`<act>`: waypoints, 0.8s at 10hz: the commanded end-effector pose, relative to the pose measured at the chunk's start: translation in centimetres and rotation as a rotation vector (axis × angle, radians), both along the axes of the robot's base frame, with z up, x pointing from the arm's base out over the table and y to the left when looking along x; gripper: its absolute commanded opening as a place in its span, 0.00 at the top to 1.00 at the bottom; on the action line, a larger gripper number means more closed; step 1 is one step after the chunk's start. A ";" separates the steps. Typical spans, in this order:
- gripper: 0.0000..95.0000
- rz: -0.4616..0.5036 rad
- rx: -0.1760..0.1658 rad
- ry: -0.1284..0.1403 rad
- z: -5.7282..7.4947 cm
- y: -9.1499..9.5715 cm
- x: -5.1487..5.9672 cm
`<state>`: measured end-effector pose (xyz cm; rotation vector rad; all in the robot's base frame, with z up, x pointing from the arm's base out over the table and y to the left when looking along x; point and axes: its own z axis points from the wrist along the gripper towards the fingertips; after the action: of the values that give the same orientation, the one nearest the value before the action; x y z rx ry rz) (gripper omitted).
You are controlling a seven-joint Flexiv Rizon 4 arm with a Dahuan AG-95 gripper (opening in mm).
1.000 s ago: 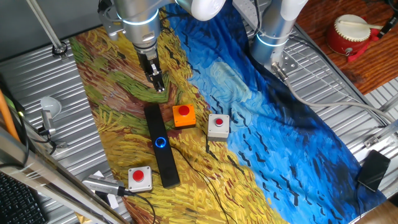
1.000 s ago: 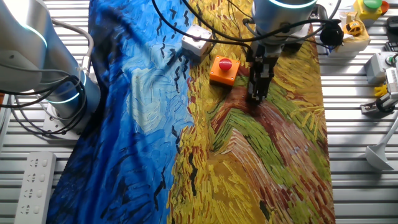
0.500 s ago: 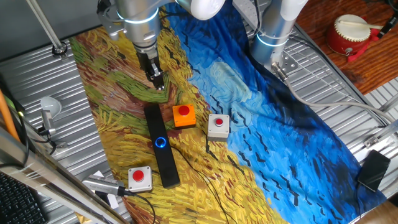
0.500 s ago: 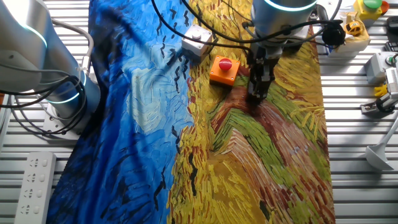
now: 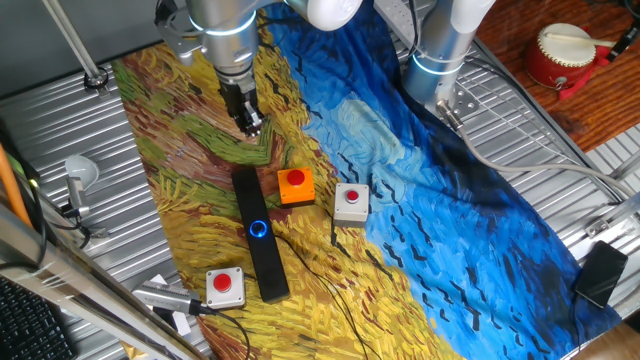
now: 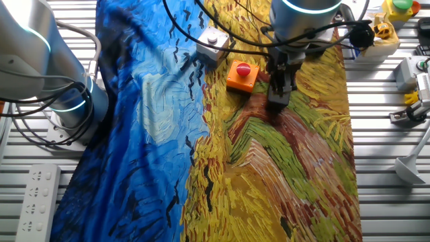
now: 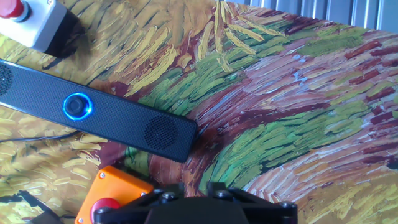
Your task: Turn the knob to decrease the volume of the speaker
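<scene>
gripper: the gripper (image 5: 251, 125) hangs over the painted cloth (image 5: 180, 130), beyond the far end of the speaker (image 5: 258, 235); whether its fingers are spread I cannot tell
speaker: long axis runs near to far, left of the orange box (image 5: 296, 186)
knob: the knob (image 5: 259, 229) glows blue past mid-bar, well apart from the gripper, on its near side
next move: likely a reach nearward along the bar

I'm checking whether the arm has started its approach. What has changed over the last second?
Very little. The gripper hardly moved, still beyond the far end of the speaker, with nothing taken hold of. It is not touching the knob. The speaker, the orange button box and the two grey button boxes stayed put.
</scene>
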<state>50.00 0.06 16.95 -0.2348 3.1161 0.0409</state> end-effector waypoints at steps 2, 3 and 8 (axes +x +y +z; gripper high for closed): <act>1.00 0.002 -0.003 -0.001 0.0 0.0 0.0; 1.00 0.002 -0.003 -0.001 0.0 0.0 0.0; 1.00 0.073 0.010 -0.001 -0.4 -0.3 0.5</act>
<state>50.39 -0.32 16.66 -0.3533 3.1017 0.0475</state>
